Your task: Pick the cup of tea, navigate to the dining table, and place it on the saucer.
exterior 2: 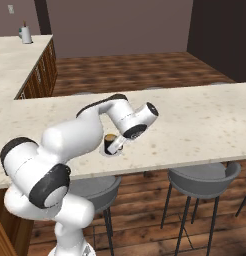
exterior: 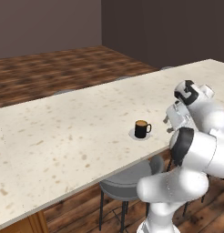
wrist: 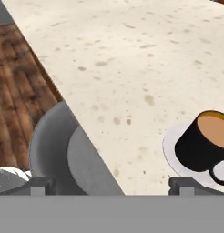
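Standing upright on the saucer (wrist: 177, 152), a flat round pale disc nearly the colour of the stone beneath: the cup of tea (wrist: 206, 140), a small black glossy cylinder with a loop handle and smooth orange-brown liquid to the brim. Sits just past the right fingertip in the hand view, free of both tips, handle turned toward the hand. Seen from the left base view as cup (exterior: 142, 129) on saucer (exterior: 133, 134), near the table's close edge, with the gripper (exterior: 169, 125) a little to its side and apart from it. From the right base view, cup (exterior 2: 110, 143) partly behind the gripper (exterior 2: 118, 145). Fingers spread wide, holding nothing, one tip low at each side of the hand view. Under it all, the dining table (exterior: 63, 132): broad, long, cream speckled stone-look top with brown flecks. Below the hand, a round grey stool (wrist: 59, 154) with a smooth dished seat, over dark wooden plank floor (wrist: 18, 82).
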Available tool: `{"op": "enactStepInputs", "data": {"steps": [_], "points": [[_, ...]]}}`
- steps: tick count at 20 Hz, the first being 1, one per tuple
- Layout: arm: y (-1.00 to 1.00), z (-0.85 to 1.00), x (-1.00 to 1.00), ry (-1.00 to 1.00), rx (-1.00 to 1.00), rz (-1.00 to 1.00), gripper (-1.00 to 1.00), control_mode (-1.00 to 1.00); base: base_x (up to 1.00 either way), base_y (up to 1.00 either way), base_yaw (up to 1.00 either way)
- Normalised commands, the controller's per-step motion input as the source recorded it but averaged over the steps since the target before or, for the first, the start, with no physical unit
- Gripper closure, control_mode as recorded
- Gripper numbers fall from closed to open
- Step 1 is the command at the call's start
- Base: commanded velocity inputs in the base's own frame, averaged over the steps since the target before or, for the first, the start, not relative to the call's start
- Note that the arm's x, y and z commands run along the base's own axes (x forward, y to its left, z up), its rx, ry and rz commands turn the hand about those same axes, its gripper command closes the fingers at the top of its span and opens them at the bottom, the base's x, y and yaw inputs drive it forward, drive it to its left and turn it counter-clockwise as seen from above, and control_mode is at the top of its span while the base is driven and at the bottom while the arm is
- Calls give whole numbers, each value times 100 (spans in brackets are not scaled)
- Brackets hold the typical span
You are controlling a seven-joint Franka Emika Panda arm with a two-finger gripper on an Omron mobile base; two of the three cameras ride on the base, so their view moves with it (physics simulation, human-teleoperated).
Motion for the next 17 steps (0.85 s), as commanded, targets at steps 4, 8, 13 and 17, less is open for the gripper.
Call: {"op": "enactStepInputs", "data": {"steps": [4, 8, 13, 17], "points": [[20, 66, -99, -1, -6, -16, -100, -100, 0, 0, 0], [36, 67, -100, 0, -6, -16, -100, -100, 0, 0, 0], [39, 66, -100, 0, -11, -22, -100, -100, 0, 0, 0], [31, 59, -100, 1, -12, -21, -100, -100, 0, 0, 0]]}}
